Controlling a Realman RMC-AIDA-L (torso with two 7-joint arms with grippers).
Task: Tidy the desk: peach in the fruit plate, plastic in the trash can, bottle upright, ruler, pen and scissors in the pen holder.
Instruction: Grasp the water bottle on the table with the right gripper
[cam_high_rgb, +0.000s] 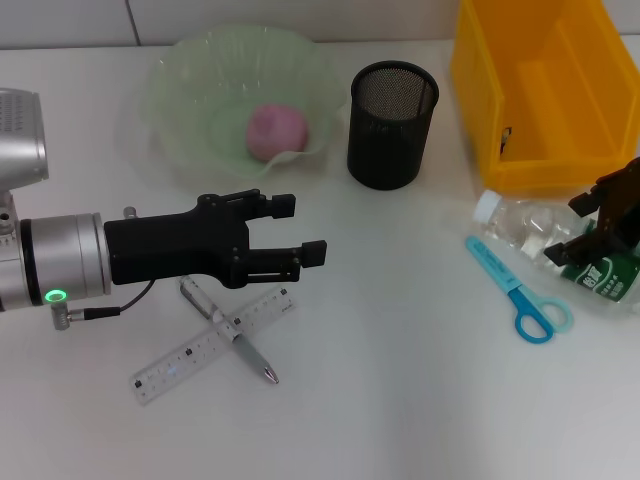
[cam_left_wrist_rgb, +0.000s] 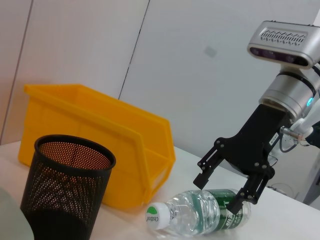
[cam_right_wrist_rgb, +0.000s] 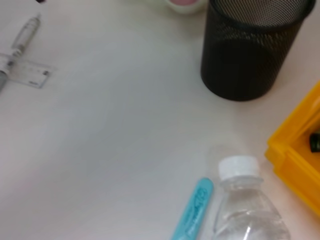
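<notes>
Right gripper is down over the bottle, jaws spread around its labelled end, not clamped. The bottle lies on its side between bin and scissors. Best to close squarely, then tip it up slowly. Left gripper hovers open above the ruler.

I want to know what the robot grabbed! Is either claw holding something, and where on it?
Nothing is held yet. The right claw is open around the lying bottle at its green-label end, not closed. The left claw is open above the ruler and pen.
</notes>
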